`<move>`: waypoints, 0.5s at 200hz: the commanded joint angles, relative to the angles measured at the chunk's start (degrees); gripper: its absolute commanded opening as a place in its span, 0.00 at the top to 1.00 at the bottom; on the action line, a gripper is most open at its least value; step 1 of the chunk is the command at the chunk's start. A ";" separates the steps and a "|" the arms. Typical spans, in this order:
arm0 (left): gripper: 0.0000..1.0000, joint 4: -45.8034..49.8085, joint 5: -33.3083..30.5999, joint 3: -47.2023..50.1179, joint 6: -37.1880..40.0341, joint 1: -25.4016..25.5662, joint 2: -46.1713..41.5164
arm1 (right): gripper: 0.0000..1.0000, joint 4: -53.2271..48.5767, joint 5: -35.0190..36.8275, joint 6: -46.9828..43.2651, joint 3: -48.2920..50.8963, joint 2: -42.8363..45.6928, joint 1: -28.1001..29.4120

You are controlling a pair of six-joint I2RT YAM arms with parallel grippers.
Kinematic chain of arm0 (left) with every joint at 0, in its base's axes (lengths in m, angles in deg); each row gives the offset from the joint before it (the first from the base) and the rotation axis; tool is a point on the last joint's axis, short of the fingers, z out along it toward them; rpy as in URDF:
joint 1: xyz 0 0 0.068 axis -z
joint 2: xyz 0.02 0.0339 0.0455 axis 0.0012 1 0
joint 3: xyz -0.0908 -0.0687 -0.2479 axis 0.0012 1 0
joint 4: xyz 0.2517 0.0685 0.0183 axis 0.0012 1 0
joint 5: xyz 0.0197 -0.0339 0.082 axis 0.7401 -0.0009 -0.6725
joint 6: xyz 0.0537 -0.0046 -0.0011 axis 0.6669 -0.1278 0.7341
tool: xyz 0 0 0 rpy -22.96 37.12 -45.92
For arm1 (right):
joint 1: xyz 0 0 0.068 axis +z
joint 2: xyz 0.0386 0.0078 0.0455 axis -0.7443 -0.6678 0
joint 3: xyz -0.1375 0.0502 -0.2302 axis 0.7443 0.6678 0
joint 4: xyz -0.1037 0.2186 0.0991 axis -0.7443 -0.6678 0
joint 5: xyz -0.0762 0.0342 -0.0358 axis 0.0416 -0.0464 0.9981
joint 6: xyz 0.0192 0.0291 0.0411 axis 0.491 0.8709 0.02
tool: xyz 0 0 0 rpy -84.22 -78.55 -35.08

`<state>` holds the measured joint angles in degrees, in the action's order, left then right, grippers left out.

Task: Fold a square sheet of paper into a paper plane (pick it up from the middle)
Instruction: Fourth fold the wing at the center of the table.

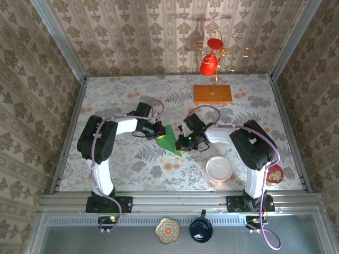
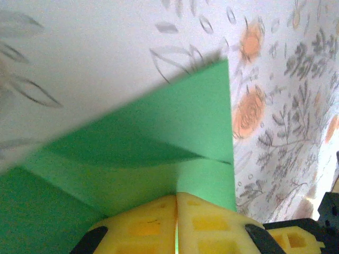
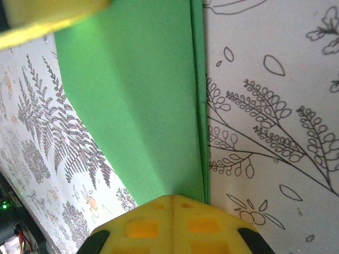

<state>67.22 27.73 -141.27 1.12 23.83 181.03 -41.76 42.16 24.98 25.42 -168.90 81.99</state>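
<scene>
The square sheet of paper [image 1: 169,138] is bright green and folded into a pointed paper plane shape, lying at mid-table between both arms. My left gripper [image 1: 158,132] is shut on its left edge. In the left wrist view a green sliver shows between the yellow fingertips [image 2: 153,225] of the left gripper [image 2: 176,203], and folded flaps of the paper [image 2: 159,132] spread ahead. My right gripper [image 1: 184,143] is shut on the near pointed end. The right wrist view has the right gripper [image 3: 173,203] at the base of the long layered paper [image 3: 137,100], and the left gripper's yellow finger [image 3: 47,16] sits at the top left.
A white bowl [image 1: 219,169] stands near the right arm's base, with a red round object [image 1: 275,173] beside it. An orange wooden slab [image 1: 212,93] at the back carries a gold rack with a red cup [image 1: 208,64]. A blue mug [image 1: 201,231] and a patterned dish [image 1: 168,230] sit on the near ledge.
</scene>
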 commanded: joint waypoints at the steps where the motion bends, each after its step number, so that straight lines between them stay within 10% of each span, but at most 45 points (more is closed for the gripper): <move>1: 0.89 0.68 -6.67 -1.04 4.18 -5.19 3.04 | 1.00 -12.60 8.54 -0.57 4.61 -3.96 -0.31; 100: 0.89 5.39 -8.28 -9.39 7.58 -12.10 4.93 | 1.00 -10.46 6.99 1.16 4.11 -3.06 -0.42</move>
<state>70.43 28.38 -148.37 5.60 14.26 185.42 -41.08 42.18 25.24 25.62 -168.68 81.99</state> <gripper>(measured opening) 0.111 0.063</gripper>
